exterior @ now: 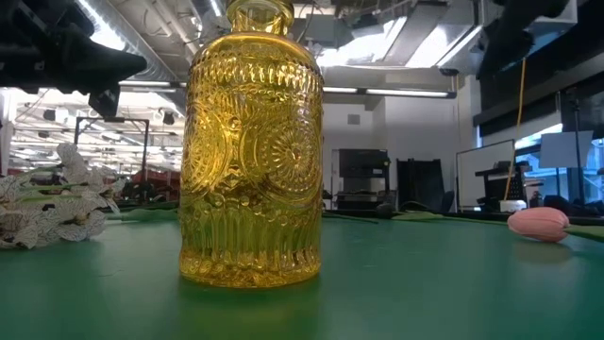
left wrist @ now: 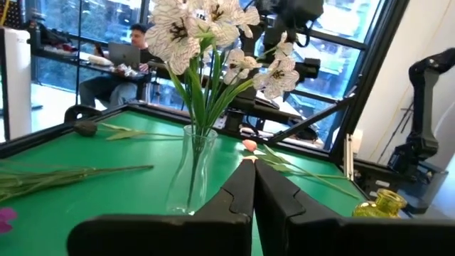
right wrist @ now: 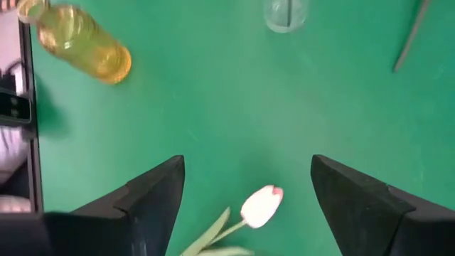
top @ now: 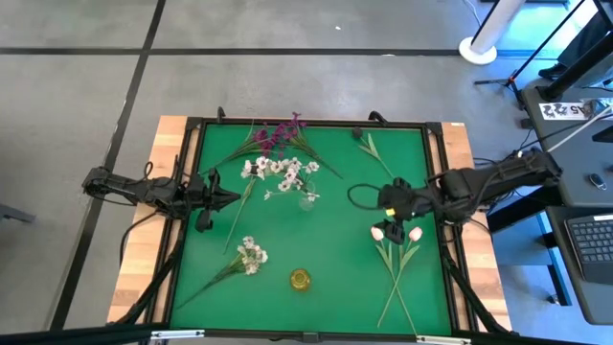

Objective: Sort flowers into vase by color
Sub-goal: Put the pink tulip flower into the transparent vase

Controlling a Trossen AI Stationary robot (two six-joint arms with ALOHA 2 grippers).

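A clear glass vase stands mid-table and holds white blossoms by their stems. Magenta sprigs lie at the far edge, and a dark bud lies right of them. Another white cluster lies beside the yellow glass vase. Two pale pink tulips lie on the right. My right gripper hovers open above one tulip head. My left gripper is shut, left of the clear vase.
A raised dark frame borders the green mat, with wooden table strips outside it. Bare mat lies between the two vases and the tulips. People sit at desks beyond the table in the left wrist view.
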